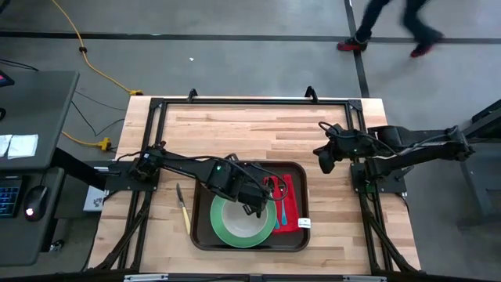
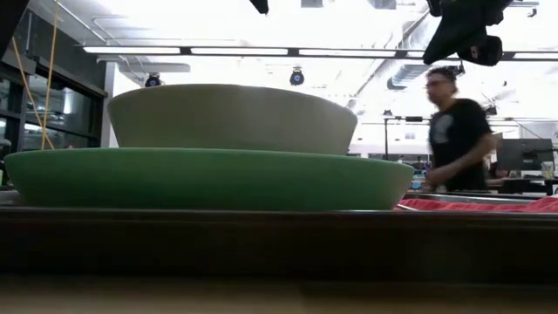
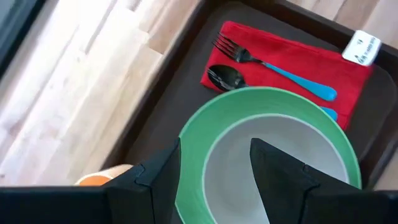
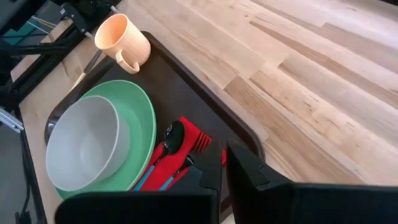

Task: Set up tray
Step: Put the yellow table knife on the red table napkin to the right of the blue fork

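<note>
— Where is the tray?

— The dark brown tray (image 1: 294, 244) lies flat on the wooden table (image 1: 235, 129), at its near edge and about midway between my two arms. On its left half sits a round green plate (image 1: 222, 231) with a pale grey bowl (image 1: 244, 218) nested in it. On its right half lies a red napkin (image 1: 291, 205) carrying a fork (image 3: 273, 63) and a spoon (image 3: 226, 77), both with blue handles. A small white packet (image 1: 304, 223) rests at the napkin's near right corner.

— And your left gripper?

— My left gripper (image 1: 257, 205) hangs over the tray, above the right side of the bowl and plate. Its fingers (image 3: 283, 177) stand parted with a plain gap between them and nothing in it. The wrist view looks straight through that gap onto the bowl.

— The right one?

— My right gripper (image 1: 326, 160) hovers off the tray, past its far right corner, over bare wood. Its fingers (image 4: 252, 171) are fully together, with no gap between them, and they grip nothing.

— Anything else about?

— A peach mug (image 4: 122, 40) shows in my right wrist view at the tray's far left corner. A knife (image 1: 184, 208) with a pale handle lies on the table just left of the tray. Beyond the table a person (image 2: 453, 131) in a dark shirt is walking.
</note>
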